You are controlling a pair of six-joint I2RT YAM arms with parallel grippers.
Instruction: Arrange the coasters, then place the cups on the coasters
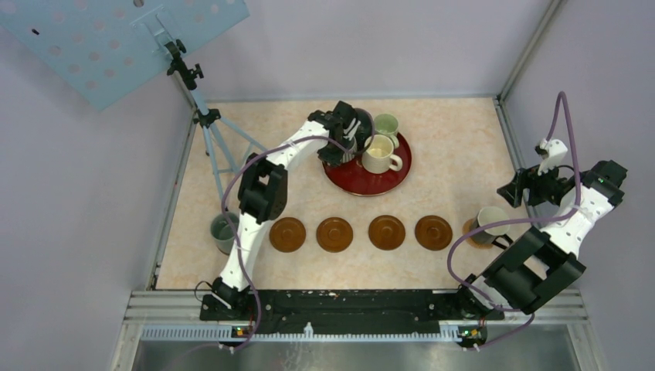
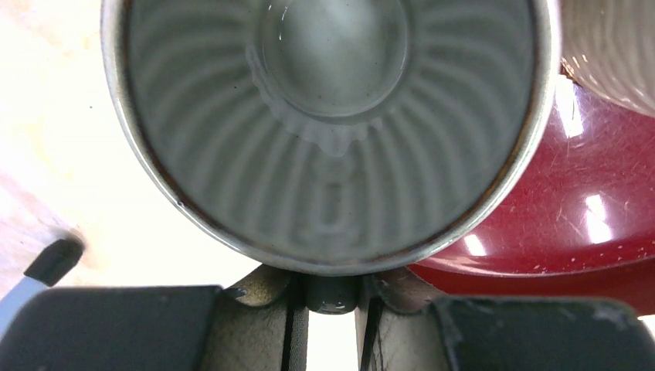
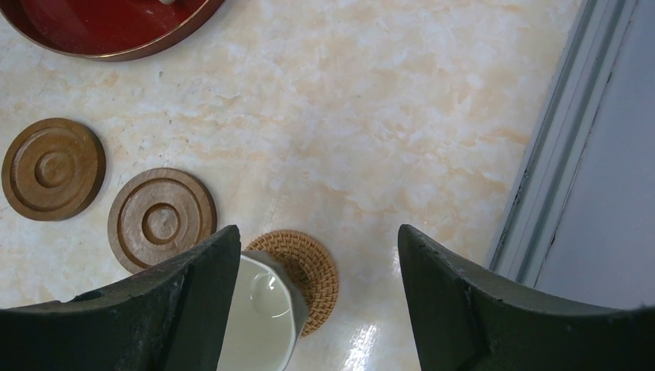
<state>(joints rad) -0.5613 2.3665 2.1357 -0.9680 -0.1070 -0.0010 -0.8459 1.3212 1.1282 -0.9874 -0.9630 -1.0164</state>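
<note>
Alongside, cream cup [image 1: 378, 154] crowds ribbed cup [image 2: 332, 131] on tray [image 2: 587, 216].

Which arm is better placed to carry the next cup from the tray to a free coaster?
Left. The left end effector is closed on the ribbed grey cup at the red tray; the right end effector hangs open by a pale cup far from the tray.

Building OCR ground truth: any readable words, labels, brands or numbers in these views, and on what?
None readable in any view.
The ribbed grey cup, red tray, brown coasters and blue perforated board show bare surfaces.
The black base rail carries no legible marks.
</note>
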